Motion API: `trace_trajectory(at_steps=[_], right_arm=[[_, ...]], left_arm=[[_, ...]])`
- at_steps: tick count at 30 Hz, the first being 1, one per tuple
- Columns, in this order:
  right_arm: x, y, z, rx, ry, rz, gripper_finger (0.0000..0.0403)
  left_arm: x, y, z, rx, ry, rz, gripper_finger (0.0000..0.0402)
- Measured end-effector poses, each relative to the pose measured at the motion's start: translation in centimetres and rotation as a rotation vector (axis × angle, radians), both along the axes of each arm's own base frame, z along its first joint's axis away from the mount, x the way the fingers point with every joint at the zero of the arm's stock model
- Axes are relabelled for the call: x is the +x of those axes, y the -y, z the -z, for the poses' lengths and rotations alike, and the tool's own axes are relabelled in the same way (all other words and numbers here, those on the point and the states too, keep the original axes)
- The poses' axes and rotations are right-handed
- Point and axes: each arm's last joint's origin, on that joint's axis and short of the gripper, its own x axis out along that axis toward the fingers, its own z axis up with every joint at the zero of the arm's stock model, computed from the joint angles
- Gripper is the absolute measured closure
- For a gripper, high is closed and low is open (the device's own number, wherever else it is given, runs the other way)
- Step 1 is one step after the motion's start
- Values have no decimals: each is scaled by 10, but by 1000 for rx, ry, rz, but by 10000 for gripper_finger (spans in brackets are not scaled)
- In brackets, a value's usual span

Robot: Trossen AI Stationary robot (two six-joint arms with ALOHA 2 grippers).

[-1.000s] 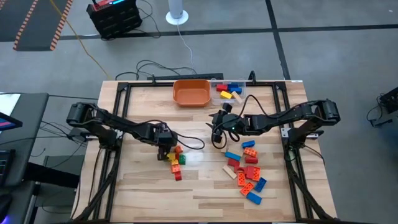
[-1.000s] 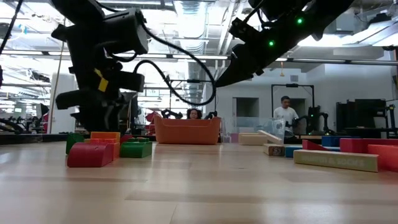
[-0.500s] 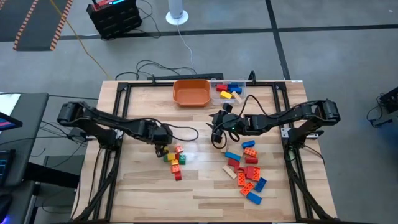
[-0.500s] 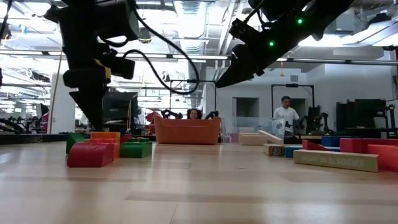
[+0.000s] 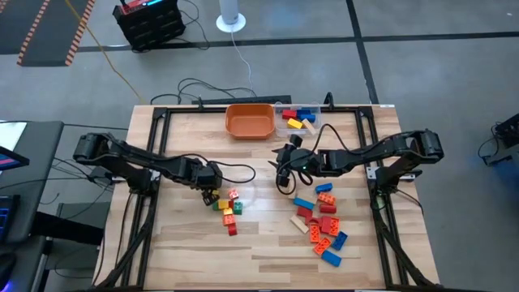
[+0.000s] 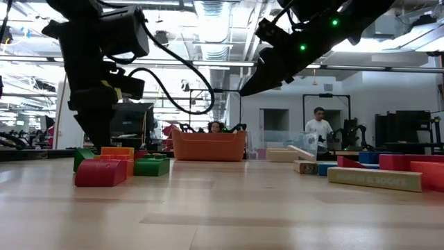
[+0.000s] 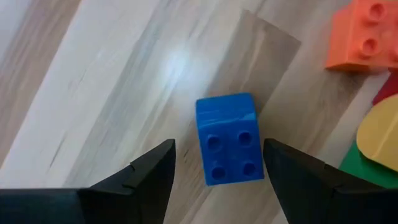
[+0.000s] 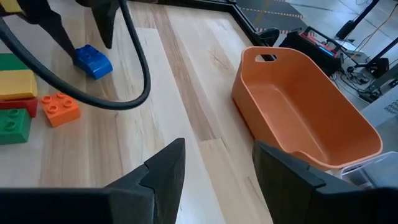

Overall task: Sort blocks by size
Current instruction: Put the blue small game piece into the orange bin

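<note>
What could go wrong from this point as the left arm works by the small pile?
1. The blue block lies loose on the table between the left gripper's open fingers; closing off-centre may twist or push it away.
2. The orange block and other blocks lie close by, so a sweep could scatter that pile.
3. The right gripper hangs open near the orange bowl; both arms share the middle.

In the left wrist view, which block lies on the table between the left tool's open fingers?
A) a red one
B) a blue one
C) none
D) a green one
B: the blue block sits on the table between the left tool fingers, untouched.
</note>
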Motion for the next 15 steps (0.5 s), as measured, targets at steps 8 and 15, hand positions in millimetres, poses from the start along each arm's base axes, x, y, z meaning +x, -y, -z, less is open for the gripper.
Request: trace_trajectory(at_steps=[8, 15], right_arm=[[0, 0, 0, 2, 3, 2, 186], [0, 0, 0, 4, 4, 3, 186]], left_arm=[[-2, 0, 8, 24, 13, 53, 161], [-1, -1, 8, 65, 10, 116, 230]])
